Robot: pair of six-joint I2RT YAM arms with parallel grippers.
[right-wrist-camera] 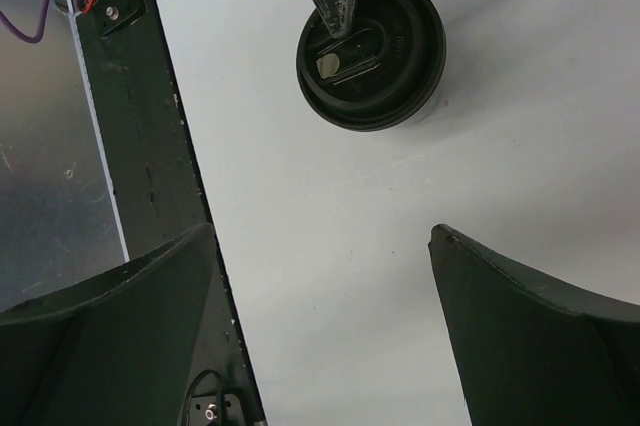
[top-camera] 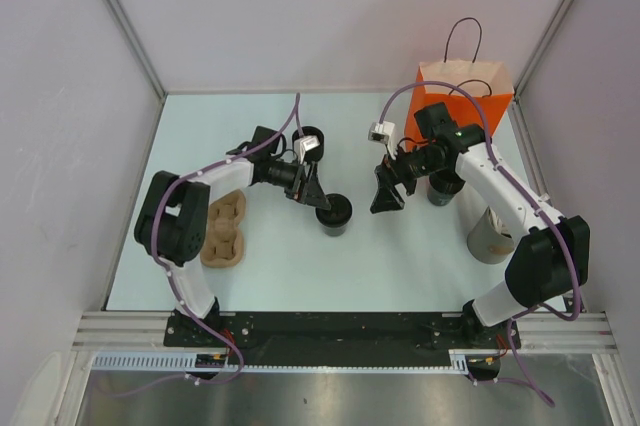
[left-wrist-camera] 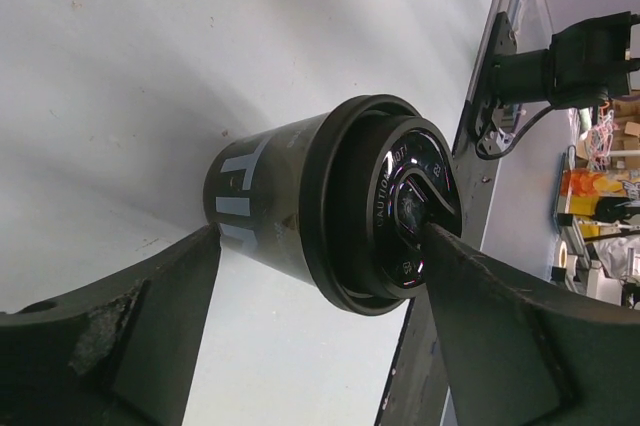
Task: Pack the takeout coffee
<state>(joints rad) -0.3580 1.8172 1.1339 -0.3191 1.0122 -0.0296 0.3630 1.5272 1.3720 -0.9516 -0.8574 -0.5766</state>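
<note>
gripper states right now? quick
Left gripper: open, jaws straddling the takeout coffee, no firm grip seen.
Right gripper: open, empty.

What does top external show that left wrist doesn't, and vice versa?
Only top external: the orange paper bag, the brown pulp cup tray, the grey tub and two other black cups, one behind the left arm and one by the right arm.
Only left wrist: white lettering on the black lidded takeout cup and raised text on its lid.
Both: that cup on the table, with the left hand open around it.
</note>
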